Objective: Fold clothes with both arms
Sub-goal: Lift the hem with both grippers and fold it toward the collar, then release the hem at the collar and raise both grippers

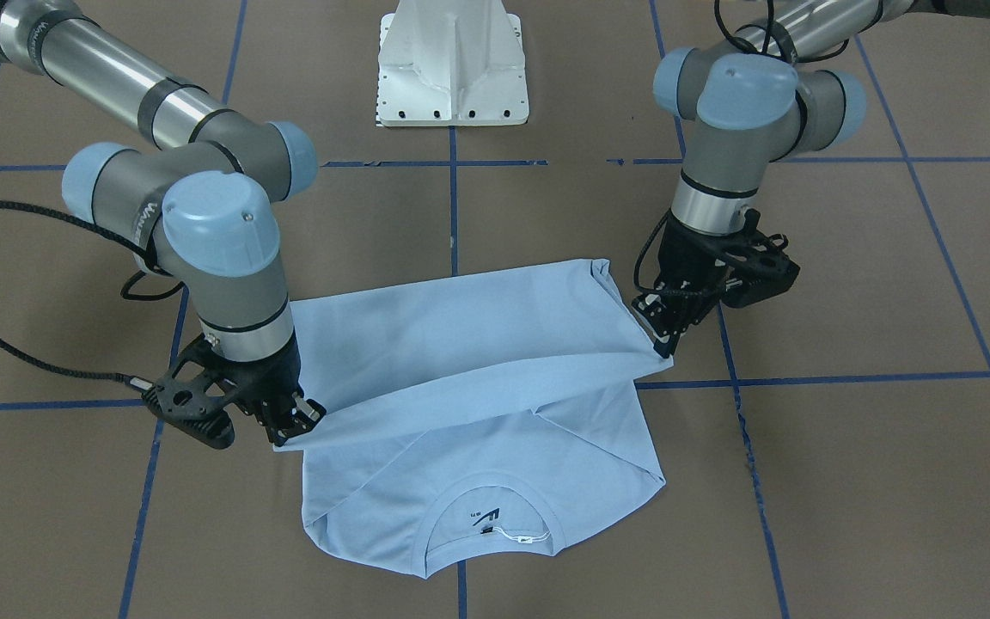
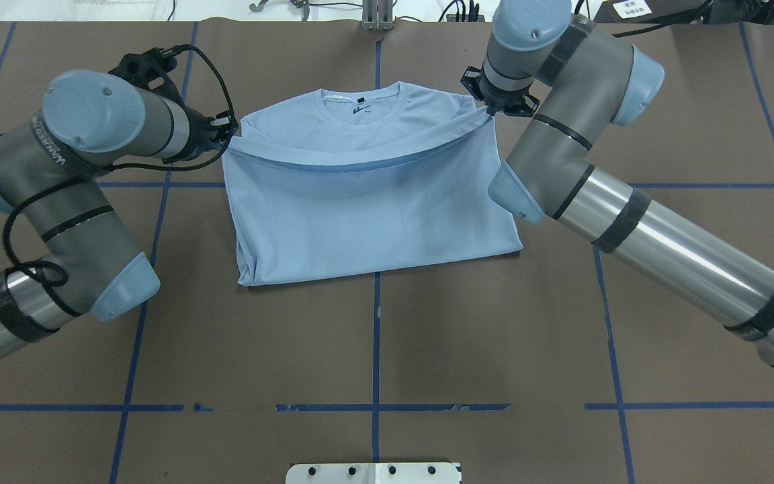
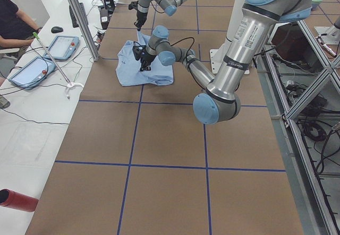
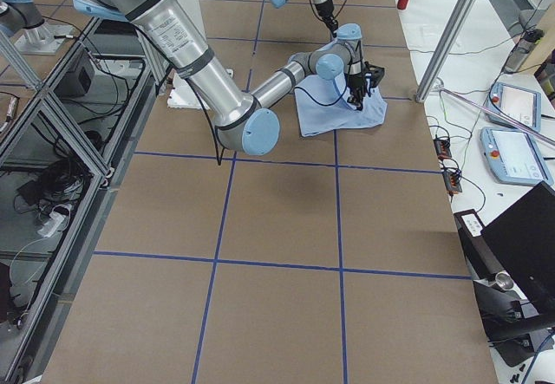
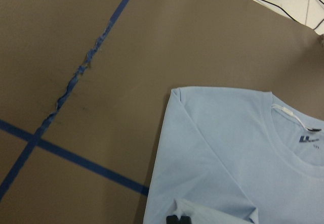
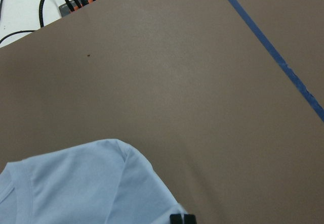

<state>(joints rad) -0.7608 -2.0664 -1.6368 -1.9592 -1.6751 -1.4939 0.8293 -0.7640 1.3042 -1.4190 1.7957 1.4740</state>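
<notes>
T-shirt (image 2: 373,208) is lying on the brown worktop (image 2: 373,336), centred side to side and sitting toward the far edge, away from the robot's base. Its collar (image 1: 488,488) is pointing at that far edge, w/ the white neck tag (image 1: 517,537) showing inside. Lower half is doubled over the upper half, fold line running along the side nearest the robot. The hem is hanging in a shallow sag between the two claws, just short of the collar. Left gripper (image 2: 226,131) is pinching one hem corner, jaws closed tight on the cloth. Right gripper (image 2: 490,111) is doing the same at the other corner, also clamped on fabric. Both are hovering low beside the shoulders, the hem raised a bit off the layer below; no sleeves are sticking out either side. By my read we're mid bottom-to-top fold, approx. at the lay-down point. Next move is likely calling for both corners lowering together, tension even so the hem lands straight below the collar. Then it's releasing w/o dragging the top layer.
</notes>
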